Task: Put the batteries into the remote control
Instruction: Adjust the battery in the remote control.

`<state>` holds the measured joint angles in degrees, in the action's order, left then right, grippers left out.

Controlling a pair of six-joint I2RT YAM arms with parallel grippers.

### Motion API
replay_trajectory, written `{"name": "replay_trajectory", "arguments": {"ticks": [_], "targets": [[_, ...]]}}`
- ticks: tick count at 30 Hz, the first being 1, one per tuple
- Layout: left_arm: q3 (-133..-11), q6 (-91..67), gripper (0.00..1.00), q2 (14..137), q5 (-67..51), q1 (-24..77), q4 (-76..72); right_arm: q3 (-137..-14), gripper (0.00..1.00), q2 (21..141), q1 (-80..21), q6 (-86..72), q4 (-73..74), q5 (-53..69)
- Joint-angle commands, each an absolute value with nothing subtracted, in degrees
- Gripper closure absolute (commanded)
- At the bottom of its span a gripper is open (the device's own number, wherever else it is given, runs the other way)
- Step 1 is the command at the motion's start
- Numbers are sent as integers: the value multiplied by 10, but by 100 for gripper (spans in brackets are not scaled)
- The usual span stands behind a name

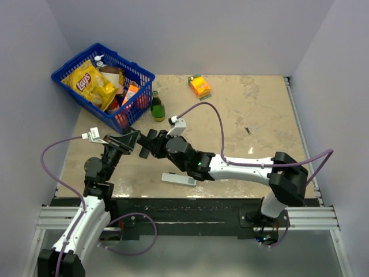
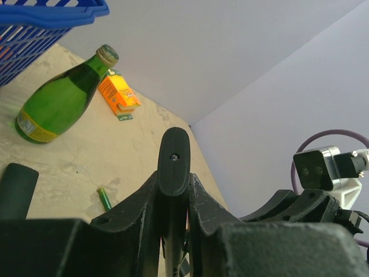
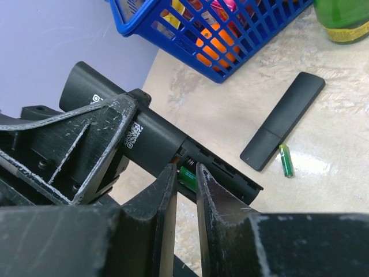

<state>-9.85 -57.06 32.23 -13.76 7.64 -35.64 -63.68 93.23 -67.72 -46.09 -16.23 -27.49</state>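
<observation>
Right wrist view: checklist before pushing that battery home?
1. remote control clamped in left gripper: ok.
2. held battery pinched by right gripper: ok.
3. Compartment open, cover off and lying apart from the remote: ok.
4. Held battery at the open bay: ok. Seated flat: cannot tell, the fingers hide it.
5. Polarity of the held battery: cannot tell.
6. spare battery lying loose beside the cover: ok.
</observation>
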Motion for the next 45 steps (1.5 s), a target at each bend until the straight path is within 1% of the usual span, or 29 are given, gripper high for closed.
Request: {"name": "replay_trajectory", "arguments": {"ticks": [1,8,15,23,29,39,45], "targets": [[-96,-649,100,295,-109,83,-454,-599,81,933,-680,-474,-174,-275],[-99,-688,100,301,-113,83,-491,-573,82,954,-683,-448,-223,-221],[-116,-697,100,303,-102,83,-494,-561,88,972,-700,-417,-229,-212],[-128,-708,100,308,-97,83,-500,-521,94,976,-705,-408,-236,-230],[-134,-708,100,323,-104,83,-506,-530,98,994,-719,-357,-239,-216],[-172,-662,100,327,-119,84,-460,-545,98,1021,-730,-318,-196,-217],[-185,-649,100,337,-109,83,-449,-549,97,1029,-736,-281,-174,-194]]}}
